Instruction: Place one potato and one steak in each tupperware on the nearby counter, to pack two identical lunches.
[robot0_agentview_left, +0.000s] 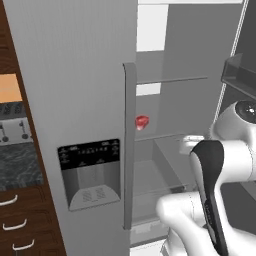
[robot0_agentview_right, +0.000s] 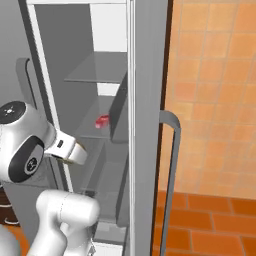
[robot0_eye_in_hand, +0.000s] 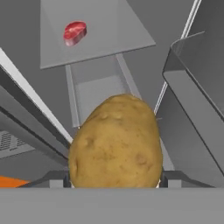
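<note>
We see our jaws closed wide around a brown potato (robot0_eye_in_hand: 114, 142), one finger on each of its sides, with the potato held up in front of the open fridge. A red steak (robot0_eye_in_hand: 75, 33) lies on a grey fridge shelf (robot0_eye_in_hand: 109, 39) beyond the potato, well apart from it. The steak also shows on that shelf just past the fridge door handle (robot0_agentview_left: 129, 145).

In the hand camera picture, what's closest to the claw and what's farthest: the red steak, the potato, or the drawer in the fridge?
1. Potato: right in the claw, between its tips.
2. Drawer: behind the potato, lower in the fridge.
3. Steak: farthest, up on the shelf, to the left.
</note>
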